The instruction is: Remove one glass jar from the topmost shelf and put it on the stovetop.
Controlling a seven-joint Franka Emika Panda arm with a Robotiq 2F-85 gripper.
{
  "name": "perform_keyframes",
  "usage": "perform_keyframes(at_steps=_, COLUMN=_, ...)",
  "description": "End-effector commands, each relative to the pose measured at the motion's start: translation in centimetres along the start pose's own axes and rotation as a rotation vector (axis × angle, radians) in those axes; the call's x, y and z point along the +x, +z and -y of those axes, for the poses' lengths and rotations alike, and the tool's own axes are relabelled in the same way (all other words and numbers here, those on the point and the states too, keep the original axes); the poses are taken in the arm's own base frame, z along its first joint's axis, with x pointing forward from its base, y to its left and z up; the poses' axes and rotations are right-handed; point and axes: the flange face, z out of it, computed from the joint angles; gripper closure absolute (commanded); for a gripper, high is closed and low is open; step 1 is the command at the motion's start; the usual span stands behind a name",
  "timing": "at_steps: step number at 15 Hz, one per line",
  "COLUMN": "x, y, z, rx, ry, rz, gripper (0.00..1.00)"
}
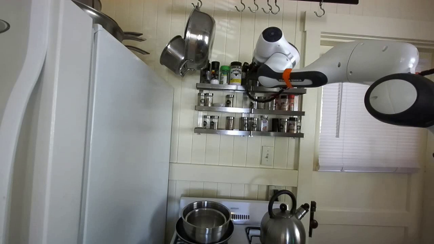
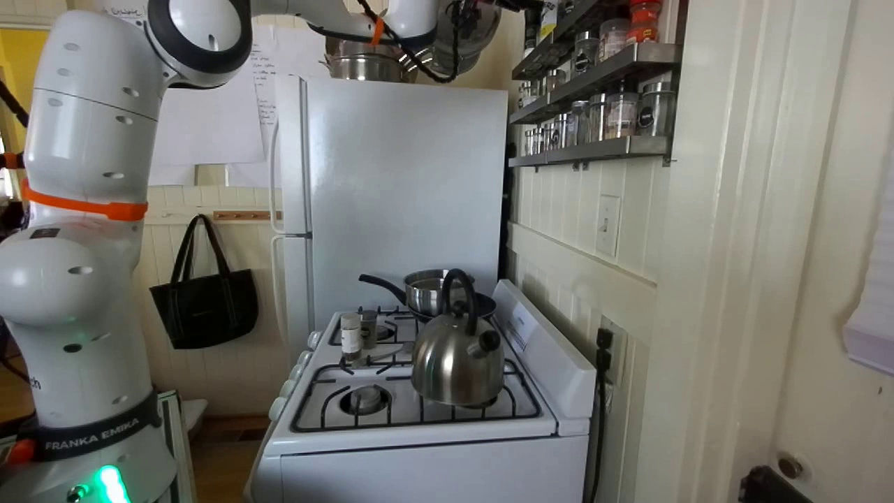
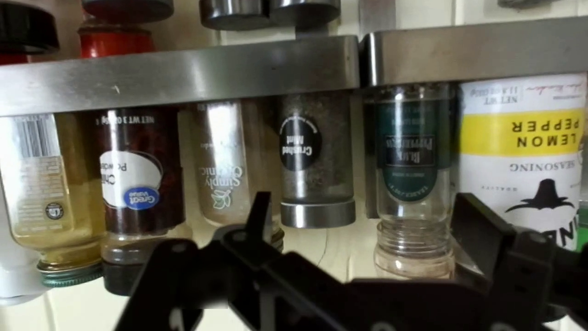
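Gripper (image 3: 365,207) spread, holding nothing; best centre crushed mint jar (image 3: 318,158) alone between the jaws, peppercorn jar (image 3: 411,174) outside, before closing.

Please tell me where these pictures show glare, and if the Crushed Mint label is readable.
Wrist view: the Crushed Mint jar shows its name legibly, though upside down, smaller print blurred; in an exterior view, white glare marks the larger hanging pot; in an exterior view, the green base light glares.
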Motion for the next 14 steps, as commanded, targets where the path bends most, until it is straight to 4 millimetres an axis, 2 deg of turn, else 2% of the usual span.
perform_keyframes(at_steps=1, x=0.6, y=0.4, z=0.4, rx=-0.023, ry=0.018, rz=-0.063, gripper=0.00)
perform_keyframes(at_steps=13, x=-0.1, y=2.9, z=-0.1, rx=-0.078, ry=-0.019, rz=-0.097, gripper=0.00)
perform_keyframes(at_steps=14, x=-0.2, y=3.1, z=-0.1, rx=-0.077, ry=-0.018, rz=-0.098, gripper=0.03)
